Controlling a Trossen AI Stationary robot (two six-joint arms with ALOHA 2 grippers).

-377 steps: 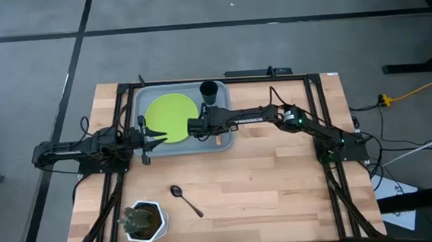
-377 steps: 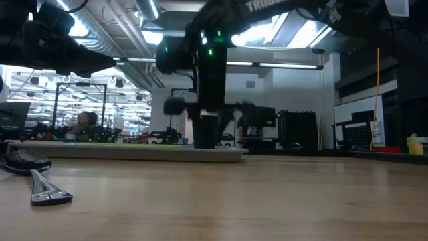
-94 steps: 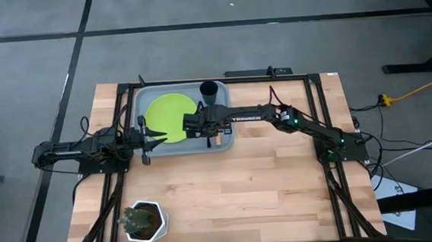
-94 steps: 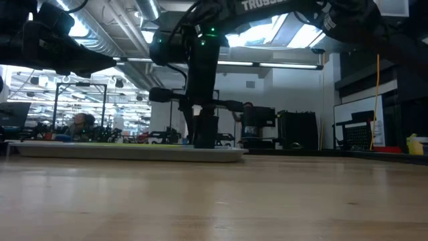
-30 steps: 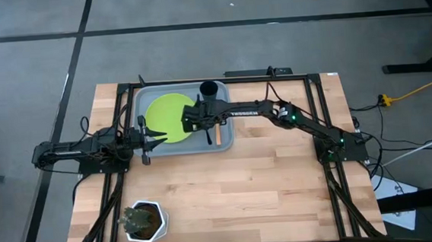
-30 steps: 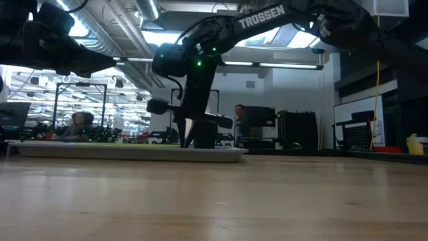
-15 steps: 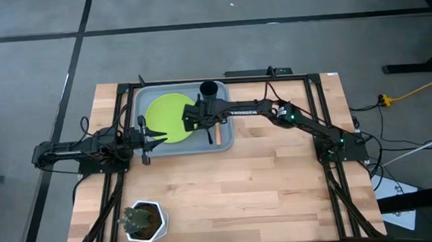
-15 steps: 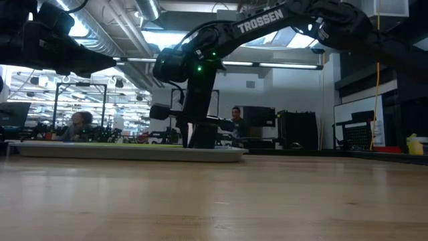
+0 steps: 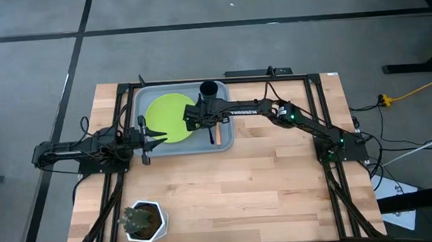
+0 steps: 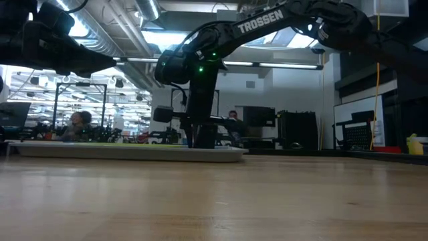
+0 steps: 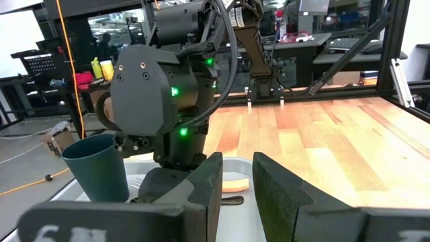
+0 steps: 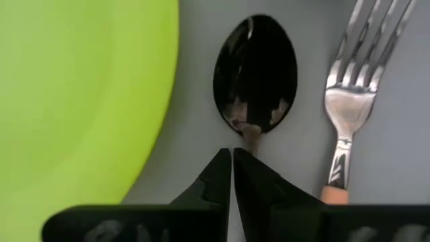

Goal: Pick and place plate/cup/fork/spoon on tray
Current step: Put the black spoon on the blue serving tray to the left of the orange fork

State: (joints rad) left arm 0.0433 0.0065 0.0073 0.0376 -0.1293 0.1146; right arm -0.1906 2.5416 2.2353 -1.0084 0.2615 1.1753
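The grey-blue tray (image 9: 187,147) lies at the table's far side. On it lie the lime-green plate (image 9: 166,113), the dark cup (image 9: 208,89) at its far right corner, and the orange-handled fork (image 12: 353,87). The dark spoon (image 12: 255,70) lies between plate and fork, bowl up. My right gripper (image 12: 232,161) stands over the tray right of the plate (image 9: 197,116), pointing down, shut at the spoon's handle. My left gripper (image 9: 152,137) waits open at the tray's left edge. My right gripper meets the spoon at its handle just behind the bowl (image 12: 250,138), coming from above with the fingers pointing down and set across the handle. The handle runs under the right fingertip (image 12: 245,168), which hides the place of contact. The spoon's bowl lies on the tray floor.
A white pot with a plant (image 9: 143,221) stands at the table's near left corner. The wood from the tray to the near edge carries nothing else. In the low view, people (image 10: 234,119) show in the room behind the table.
My right gripper has turned slightly over the tray and shifted slightly toward the table's far side. Its fingers have closed.
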